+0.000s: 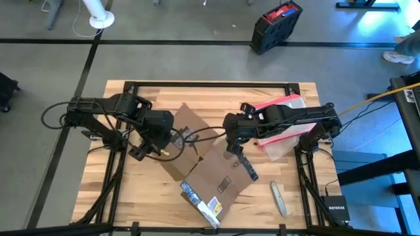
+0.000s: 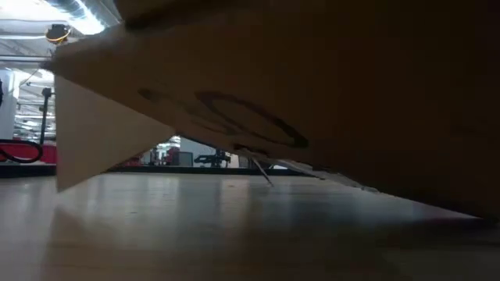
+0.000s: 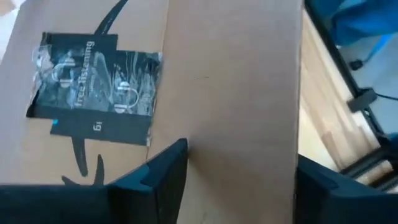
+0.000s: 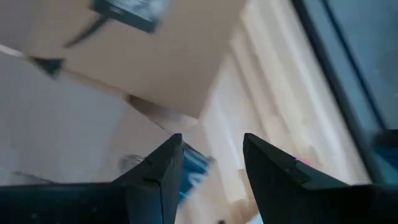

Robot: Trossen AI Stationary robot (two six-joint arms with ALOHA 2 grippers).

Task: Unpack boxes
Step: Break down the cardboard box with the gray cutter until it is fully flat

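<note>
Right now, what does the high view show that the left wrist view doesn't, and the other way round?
Only the high view shows the right gripper, open over the cardboard box, the clear pouch at the table's right and a utility knife on the table. Only the left wrist view shows the left gripper open, with its print legible on the black tape strip. Both show the brown box panel.

A clear plastic pouch with a pink-red edge [image 1: 281, 124] lies on the wooden desk [image 1: 131, 190]. A small grey tool [image 1: 278, 198] lies near the desk's front. A black and red case [image 1: 276, 25] stands on the floor [image 1: 184, 62] beyond.
</note>
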